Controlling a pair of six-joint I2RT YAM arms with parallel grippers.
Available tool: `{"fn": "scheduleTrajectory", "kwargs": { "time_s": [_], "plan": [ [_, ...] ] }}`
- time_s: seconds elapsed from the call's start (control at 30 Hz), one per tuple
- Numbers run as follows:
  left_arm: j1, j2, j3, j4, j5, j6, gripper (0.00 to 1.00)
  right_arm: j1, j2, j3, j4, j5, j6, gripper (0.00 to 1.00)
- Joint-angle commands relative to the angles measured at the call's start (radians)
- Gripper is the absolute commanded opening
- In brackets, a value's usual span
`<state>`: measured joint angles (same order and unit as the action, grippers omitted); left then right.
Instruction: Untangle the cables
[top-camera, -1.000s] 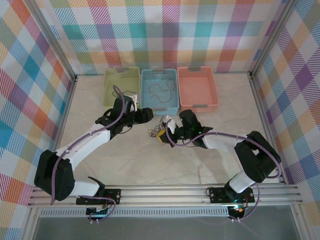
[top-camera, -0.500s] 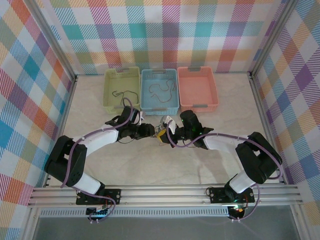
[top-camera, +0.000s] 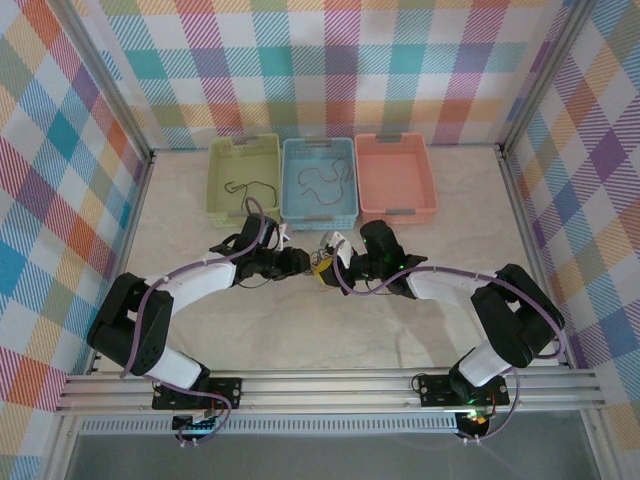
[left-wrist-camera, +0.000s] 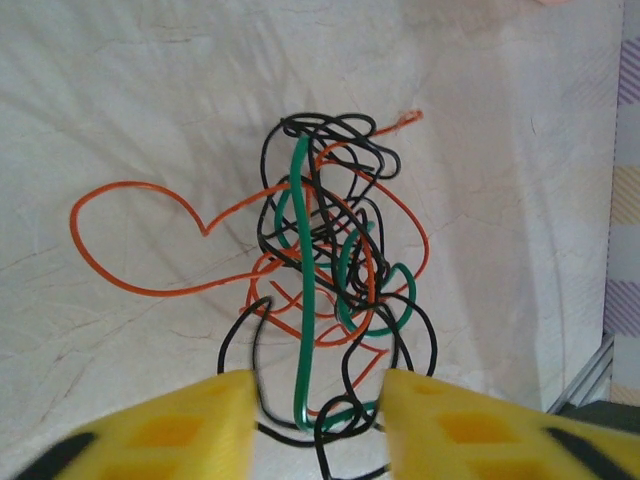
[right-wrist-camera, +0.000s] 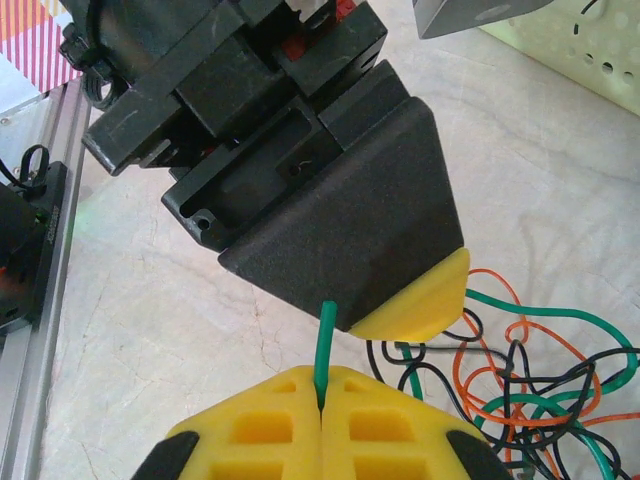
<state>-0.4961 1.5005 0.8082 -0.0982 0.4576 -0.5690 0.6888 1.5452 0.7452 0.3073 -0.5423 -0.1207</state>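
Desk (top-camera: 420, 320): pale, marble-look top with fine grey veins, matte. Plaid walls (top-camera: 330, 60) in many colours on three sides, aluminium posts at the corners, rail (top-camera: 330, 385) along the near edge carrying both arm bases.

Back of desk, side by side and touching: green basket (top-camera: 222, 150), blue basket (top-camera: 318, 142), orange basket (top-camera: 392, 140). One dark cable (top-camera: 245, 188) lies in the green basket, an orange-red one in the blue.

Tangle of cables (top-camera: 322, 268) sits on the desk just in front of the blue basket, between the two grippers. Left wrist view: black, orange-red and green strands knotted together (left-wrist-camera: 330, 270), one orange loop flung out to the left, flat on the desk.

Left gripper (left-wrist-camera: 315, 400): yellow fingers narrow but apart, green and black strands in the gap, low over the desk.

Right gripper (right-wrist-camera: 320, 390): pads pressed together, pinching the end of the green cable (right-wrist-camera: 324, 345). Left gripper tip is just beside it.
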Motion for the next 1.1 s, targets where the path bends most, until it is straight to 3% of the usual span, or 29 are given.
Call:
{"fn": "scheduleTrajectory", "kwargs": {
  "time_s": [0.0,0.2,0.33,0.53,0.83,1.07],
  "plan": [
    [-0.012,0.002,0.000,0.013,0.028,-0.002,0.22,0.005,-0.034,-0.014,0.033,-0.004,-0.023,0.00],
    [-0.012,-0.032,0.003,-0.034,-0.044,0.018,0.08,0.005,-0.052,-0.030,0.047,0.037,-0.023,0.00],
    [-0.012,-0.067,-0.003,-0.053,-0.091,0.024,0.01,0.004,-0.068,-0.041,0.050,0.144,-0.018,0.00],
    [-0.012,-0.110,-0.009,-0.082,-0.144,0.037,0.00,0.002,-0.098,-0.067,0.063,0.323,-0.008,0.00],
    [-0.012,-0.159,-0.015,-0.104,-0.193,0.040,0.00,0.000,-0.104,-0.069,0.047,0.488,0.012,0.00],
    [-0.012,-0.182,-0.020,-0.110,-0.209,0.042,0.00,-0.008,-0.102,-0.069,0.039,0.515,0.013,0.00]
  ]
}}
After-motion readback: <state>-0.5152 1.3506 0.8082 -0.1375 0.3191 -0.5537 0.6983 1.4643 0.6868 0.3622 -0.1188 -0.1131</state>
